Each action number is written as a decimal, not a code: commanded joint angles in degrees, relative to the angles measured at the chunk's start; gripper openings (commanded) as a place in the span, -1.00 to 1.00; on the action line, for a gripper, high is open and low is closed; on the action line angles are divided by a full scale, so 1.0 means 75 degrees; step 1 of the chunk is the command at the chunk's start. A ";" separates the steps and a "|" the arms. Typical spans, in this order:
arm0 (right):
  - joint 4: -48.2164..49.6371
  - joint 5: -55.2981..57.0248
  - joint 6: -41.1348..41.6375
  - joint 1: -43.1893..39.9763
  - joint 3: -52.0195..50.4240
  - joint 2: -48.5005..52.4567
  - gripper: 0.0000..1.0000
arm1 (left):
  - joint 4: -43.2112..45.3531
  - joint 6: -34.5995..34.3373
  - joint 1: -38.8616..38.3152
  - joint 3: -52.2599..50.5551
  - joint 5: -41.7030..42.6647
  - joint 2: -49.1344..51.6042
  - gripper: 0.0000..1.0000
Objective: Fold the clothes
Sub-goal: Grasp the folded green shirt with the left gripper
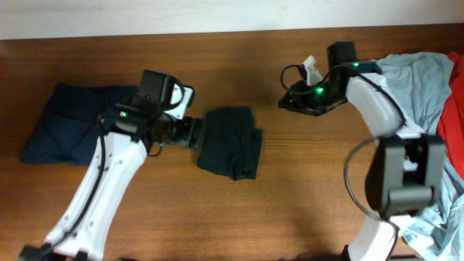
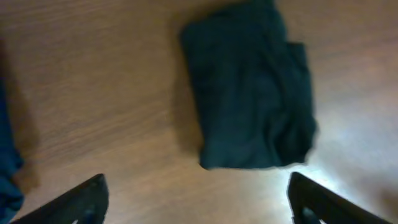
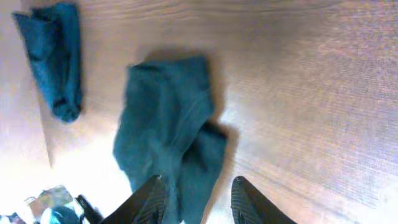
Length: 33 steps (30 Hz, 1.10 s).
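the folded black cloth garment (image 1: 230,141) lies on the brown wooden table (image 1: 290,188), just ahead of the left gripper (image 2: 198,180), whose jaws are spread wide and empty. the right gripper (image 3: 199,183) is well apart from it with its jaws partly parted, seemingly holding nothing.

left gripper (image 2: 198,203) and right gripper (image 3: 196,200), jaws apart

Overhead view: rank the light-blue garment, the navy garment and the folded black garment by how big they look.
1. light-blue garment, sprawled at the right and cut off by the frame edge, so it is at least this big.
2. navy garment, lying flat at the left.
3. folded black garment, in the centre, clearly smallest.
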 commanded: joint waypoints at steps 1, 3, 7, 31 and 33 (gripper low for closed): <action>-0.0274 -0.0061 -0.0769 -0.0064 0.0079 -0.1029 -0.19 | 0.0280 0.0000 0.0501 -0.0079 0.0667 0.1049 0.87; -0.0411 0.0154 -0.0772 -0.0061 0.0079 -0.1445 -0.19 | 0.0595 -0.0006 0.0644 -0.0079 0.1556 0.1620 0.87; -0.0586 0.0379 -0.0769 -0.0061 0.0079 -0.2014 -0.18 | 0.1125 -0.0087 0.0682 -0.0079 0.2856 0.2664 0.94; -0.1102 0.0393 -0.0772 -0.0061 0.0076 -0.2107 -0.20 | 0.2052 -0.2124 -0.0329 -0.0082 0.3625 0.4715 -0.93; -0.1154 0.0393 -0.0772 -0.0061 0.0076 -0.2107 -0.20 | 0.2049 -0.1935 -0.0277 -0.0029 0.3838 0.4704 -0.99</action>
